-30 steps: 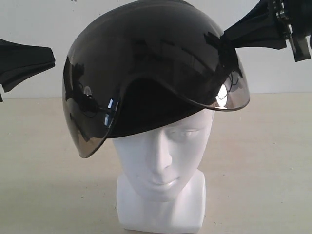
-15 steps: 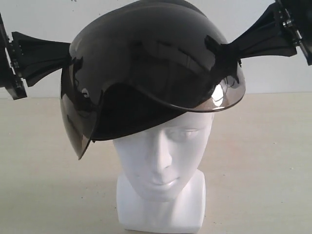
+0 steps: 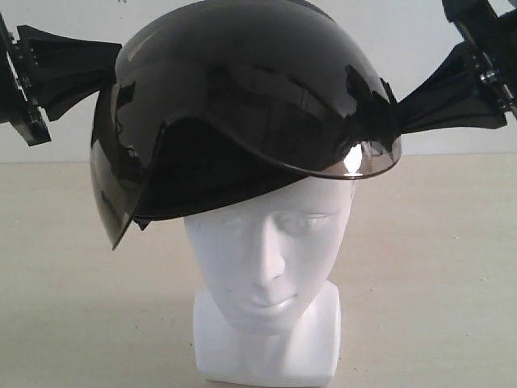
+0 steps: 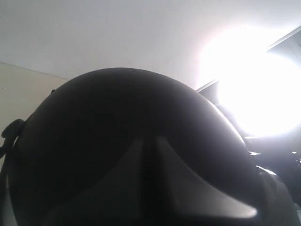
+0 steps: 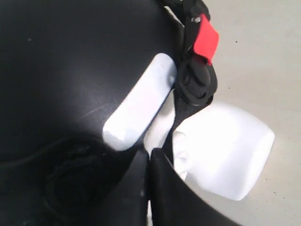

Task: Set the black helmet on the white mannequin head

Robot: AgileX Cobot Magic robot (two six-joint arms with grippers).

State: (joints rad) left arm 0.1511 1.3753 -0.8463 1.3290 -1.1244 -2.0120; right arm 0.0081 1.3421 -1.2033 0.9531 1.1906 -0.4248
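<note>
helmet riding crooked, strap hanging loose

exterior view: the black helmet (image 3: 242, 97) is sitting over the crown of the white mannequin head (image 3: 266, 250), dipping lower on the left side, with its visor riding above the brow. the left end effector (image 3: 111, 71) is meeting the shell with its tips pressed together. the right end effector (image 3: 389, 115) is looking pinched on the rim beside the visor. an uneven push may be twisting the helmet off, or tipping the head on the tabletop (image 3: 436, 283) (whether the base is fixed is not showing). both arms are running out of frame.

left wrist view: the dome is filling the frame, and the joined fingers (image 4: 178, 188) are showing dark against it. glare is washing out one side, so the contact is hard to make out.

right wrist view: the fingers (image 5: 162, 197) are closing to a thin seam at the rim. the strap (image 5: 181, 113) and its red tab (image 5: 206, 41) are dangling against the head and may be getting trapped beneath the lining.
</note>
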